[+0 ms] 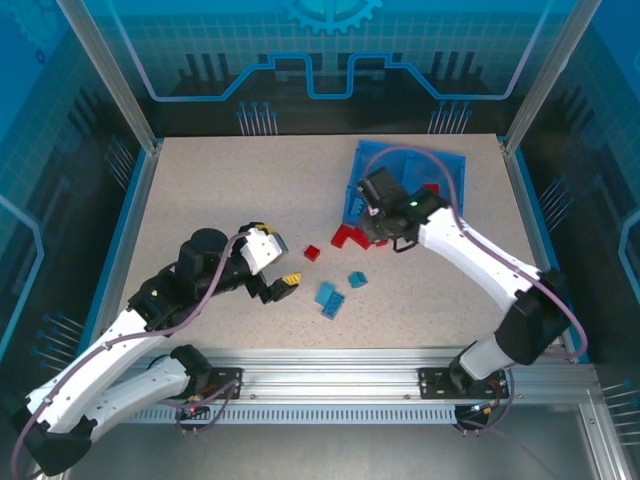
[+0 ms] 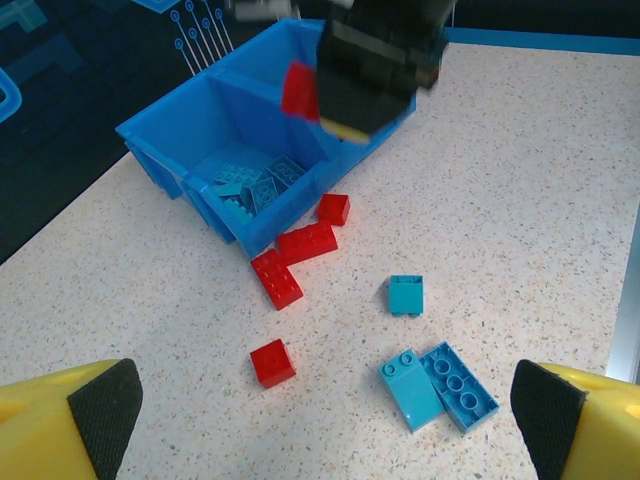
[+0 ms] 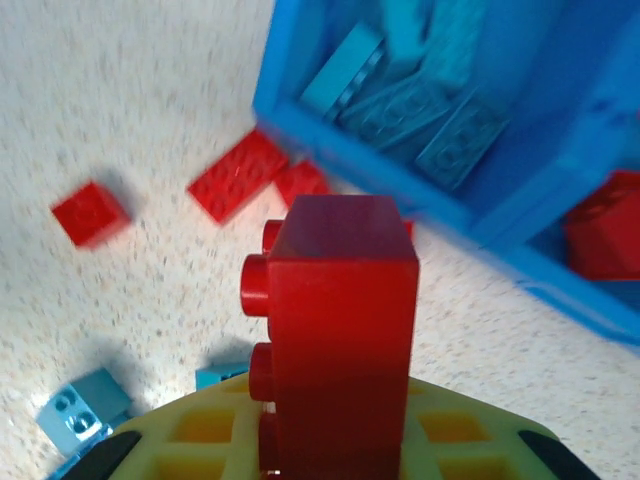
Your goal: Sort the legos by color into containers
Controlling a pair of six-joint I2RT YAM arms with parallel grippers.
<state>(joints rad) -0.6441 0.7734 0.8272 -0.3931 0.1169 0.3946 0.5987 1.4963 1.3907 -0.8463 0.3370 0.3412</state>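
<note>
Seen from above, a speckled worktop (image 1: 200, 190) carries a blue two-compartment tray (image 2: 160, 140) at its far right. The right gripper (image 2: 335, 105) hangs at the tray's near wall, clamped on one red brick (image 3: 340, 330) that stands on end between its pads. The right wrist view shows this brick just outside the wall, beside the compartment of light-blue bricks (image 3: 420, 90). The other compartment, further along, holds a red piece (image 3: 605, 225).

The left gripper (image 2: 325, 425) hovers high over the worktop, spread wide and holding nothing. Ahead of it lie loose red bricks (image 2: 307, 242) near the tray and loose light-blue bricks (image 2: 410, 388) closer in.

The likeliest risk is a release too soon. The red brick would then land among the light-blue ones, or strike the rim and bounce back onto the worktop. A low pass could also catch the wall and shove the tray. The grip covers only part of the brick, so it may twist.
</note>
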